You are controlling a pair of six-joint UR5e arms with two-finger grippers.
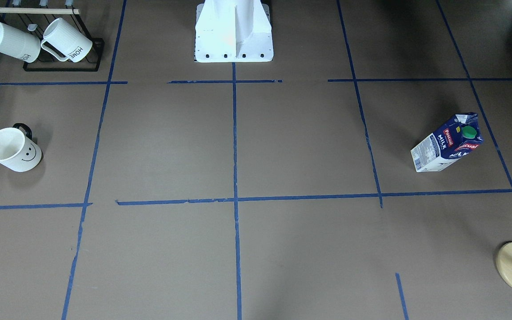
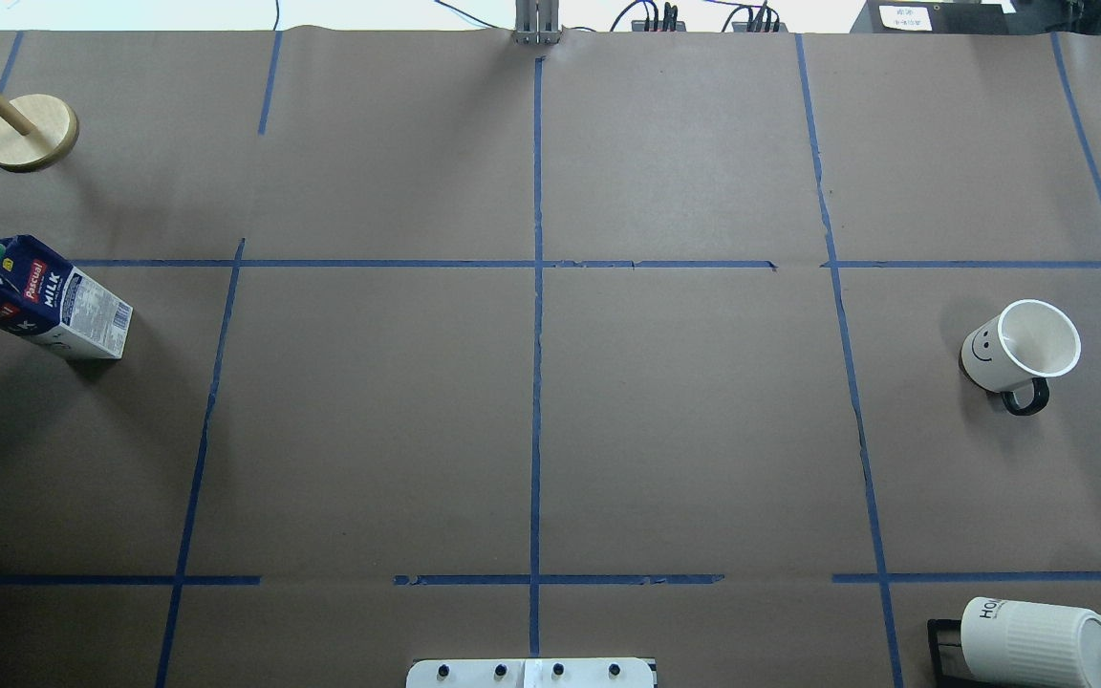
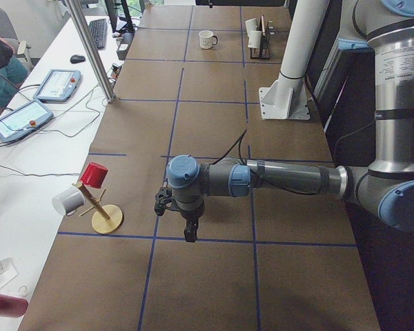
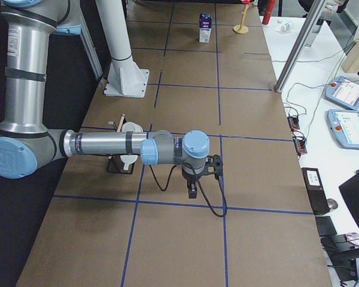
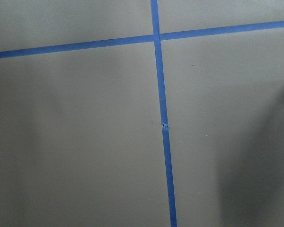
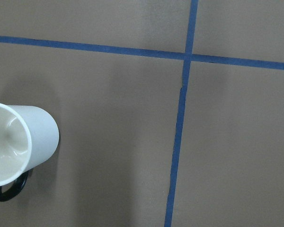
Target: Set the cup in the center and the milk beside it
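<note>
The cup (image 1: pixel 14 151) stands upright at the table's end on my right side; it also shows in the overhead view (image 2: pixel 1019 349) and at the left edge of the right wrist view (image 6: pixel 19 144). The milk (image 1: pixel 447 142) stands upright at the opposite end (image 2: pixel 39 298). The center (image 2: pixel 537 264) tape crossing is bare. My left gripper (image 3: pixel 190 231) shows only in the exterior left view, above the table near the milk's end. My right gripper (image 4: pixel 192 190) shows only in the exterior right view, near the cup's end. I cannot tell whether either is open or shut.
A black rack (image 1: pixel 62 66) with two ribbed "HOME" mugs stands behind the cup, near the robot's side. A wooden mug tree (image 2: pixel 30 132) stands at the far corner beyond the milk. The white robot pedestal (image 1: pixel 234 35) is at the table's near edge.
</note>
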